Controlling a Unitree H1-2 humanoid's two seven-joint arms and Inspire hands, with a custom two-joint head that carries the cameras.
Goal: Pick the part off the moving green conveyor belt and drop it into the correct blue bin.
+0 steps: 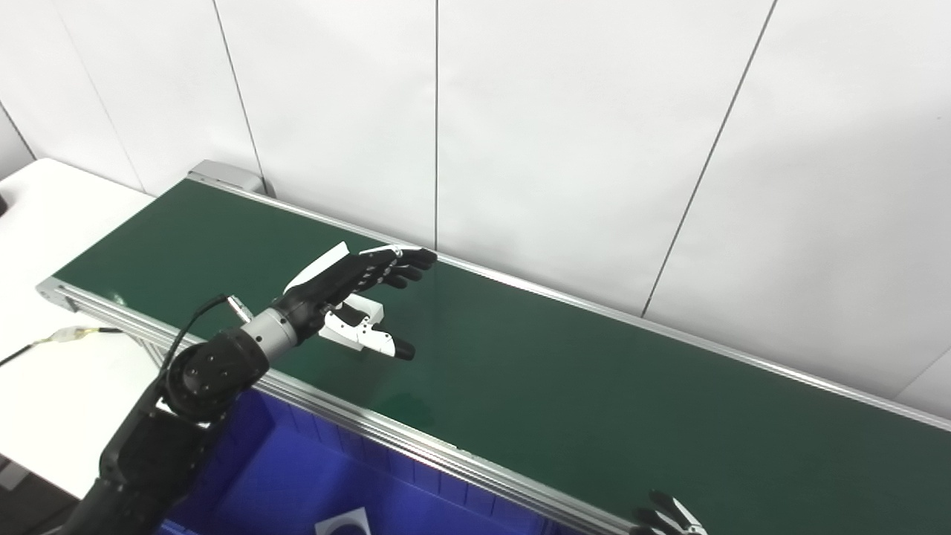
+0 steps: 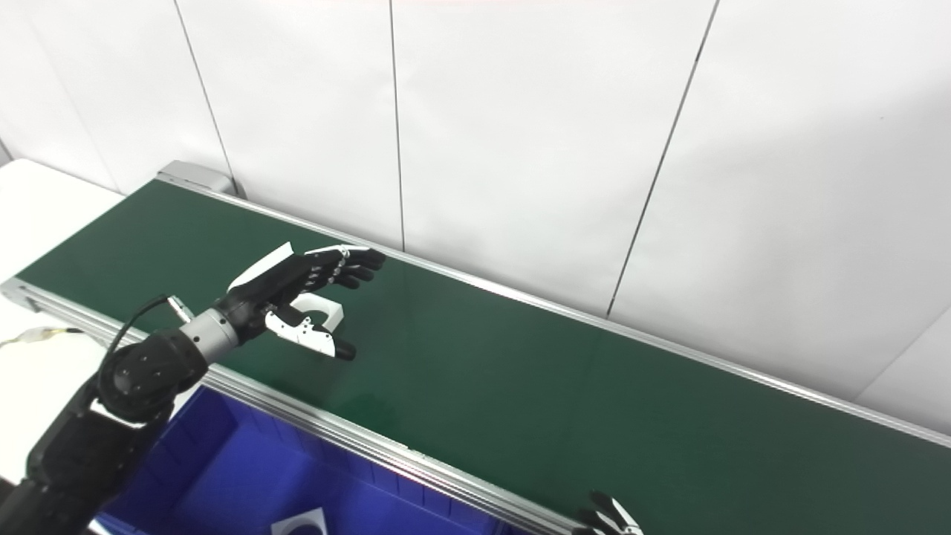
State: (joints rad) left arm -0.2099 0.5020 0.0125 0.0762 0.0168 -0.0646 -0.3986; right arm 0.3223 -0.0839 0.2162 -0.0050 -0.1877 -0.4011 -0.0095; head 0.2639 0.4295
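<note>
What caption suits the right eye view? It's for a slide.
Left hand open over a white part on the green belt, blue bin below.

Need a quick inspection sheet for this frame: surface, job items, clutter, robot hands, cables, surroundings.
Surface: green conveyor belt with metal side rails, running diagonally; bare apart from the part.
Job's things: white part on the belt, between the left robot hand's fingers and thumb; blue bin below the near rail, a white piece in it.
Clutter: nothing seen.
Robot hands: left robot hand open over the part, not yet closed; right robot hand only fingertips at the bottom edge, state unclear.
Cables: black cable at the left wrist; a wire with connector on the white table.
Surroundings: white panelled wall behind.
</note>
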